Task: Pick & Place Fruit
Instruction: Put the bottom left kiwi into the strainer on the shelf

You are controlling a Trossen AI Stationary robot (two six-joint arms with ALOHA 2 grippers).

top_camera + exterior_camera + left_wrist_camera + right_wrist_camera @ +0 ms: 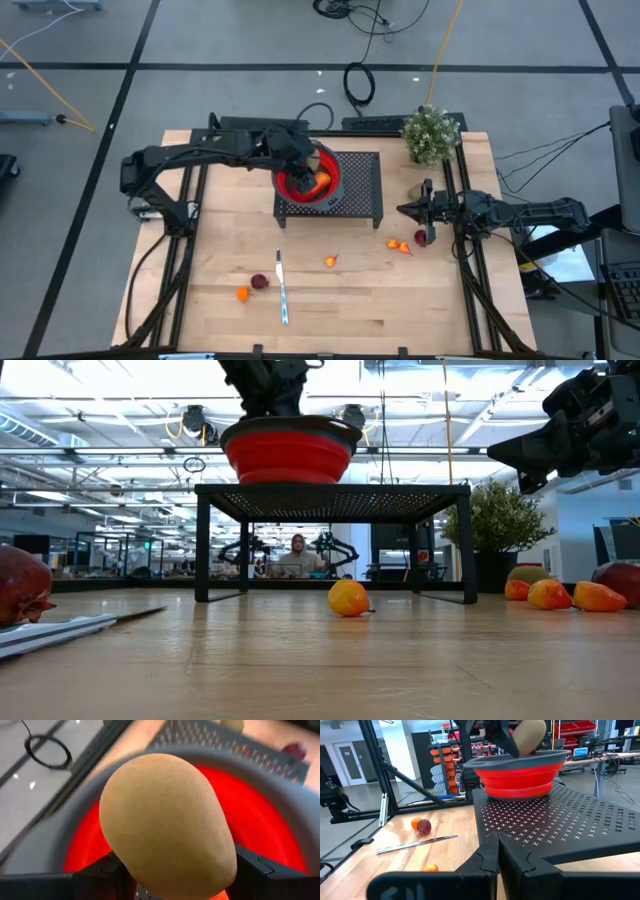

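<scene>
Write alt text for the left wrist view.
A brown fuzzy kiwi-like fruit fills the frame, gripped in the left tool just above the red bowl with its grey rim. Behind it lies the black perforated stand.

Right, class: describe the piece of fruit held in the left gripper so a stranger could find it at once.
Find the black perforated stand at the table's back, with the red bowl on it. Above the bowl, the left gripper holds a brown kiwi-like fruit: dull and fuzzy, unlike the glossy orange and red pieces.
</scene>
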